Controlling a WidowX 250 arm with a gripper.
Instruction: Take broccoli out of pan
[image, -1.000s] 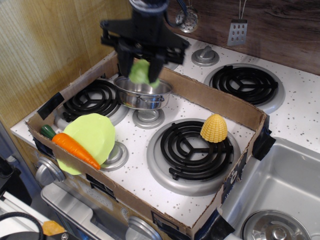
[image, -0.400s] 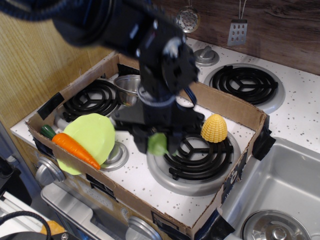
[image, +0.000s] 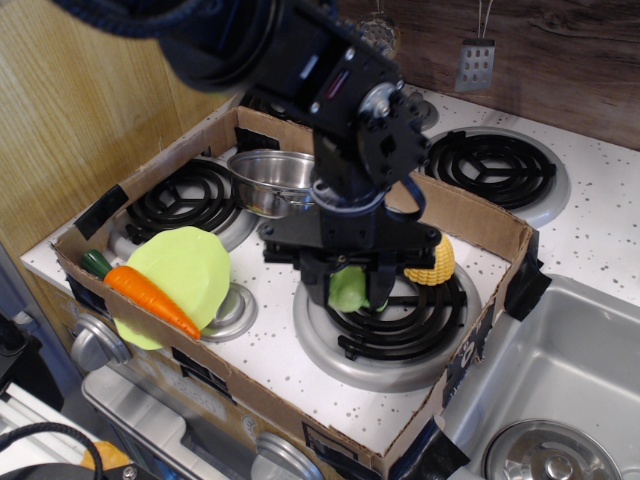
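High front view over stove (image: 400, 330)

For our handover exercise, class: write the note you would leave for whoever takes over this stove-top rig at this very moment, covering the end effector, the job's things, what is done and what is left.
End effector: shut on the broccoli, low over the front right burner.
Pan: at the back of the cardboard tray, between the burners; what shows of its inside looks empty.
Corn: on the same burner, just right of the end effector.
Carrot lies across the green plate at front left.
Done: broccoli is out of the pan.
Left: set it down and open, probably on or near that burner, clear of the corn.
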